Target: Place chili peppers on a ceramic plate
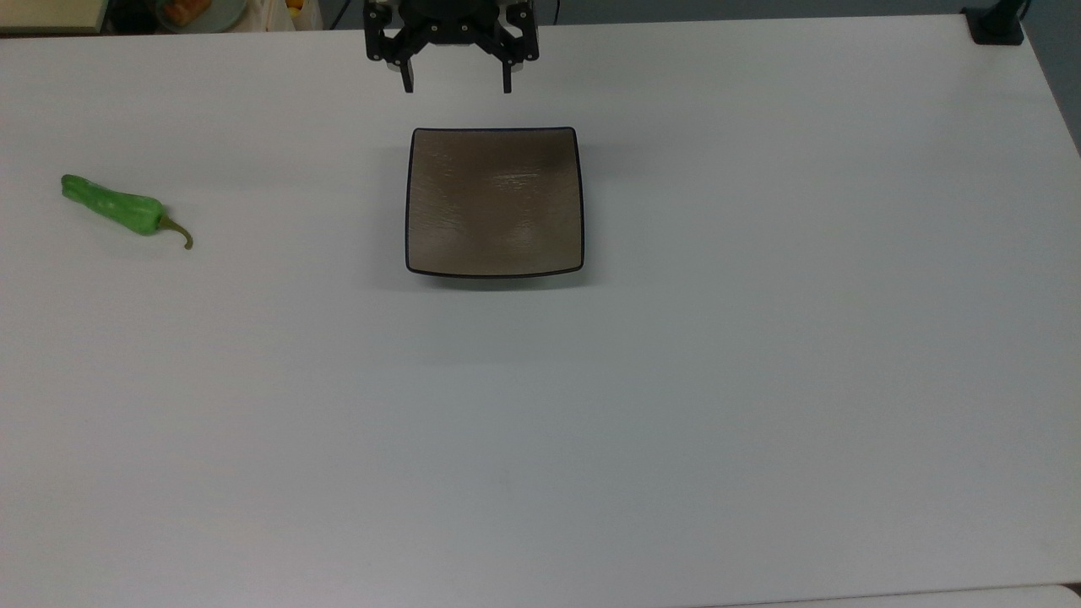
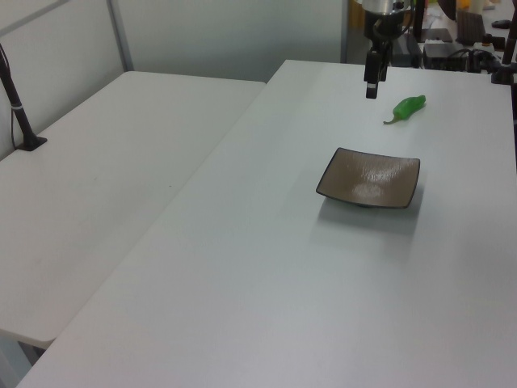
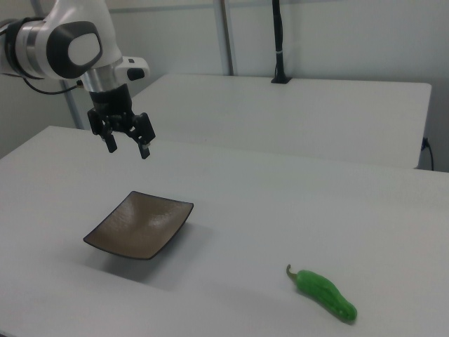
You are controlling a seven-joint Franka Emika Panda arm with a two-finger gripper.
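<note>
Green chili pepper [image 1: 114,205] — off plate [image 1: 495,203]

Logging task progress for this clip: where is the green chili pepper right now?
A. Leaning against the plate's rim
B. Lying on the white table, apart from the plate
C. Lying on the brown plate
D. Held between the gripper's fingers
B: the chili pepper lies on the bare table, well clear of the empty plate, while the gripper hangs open above the table.

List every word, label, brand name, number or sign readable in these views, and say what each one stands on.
None: no readable text in any of the three views.
The chili pepper, the ceramic plate and the white table carry no lettering.
The gripper and the arm's white housing show no legible marking.
The clutter at the far table edge in the top view is too blurred to read.
</note>
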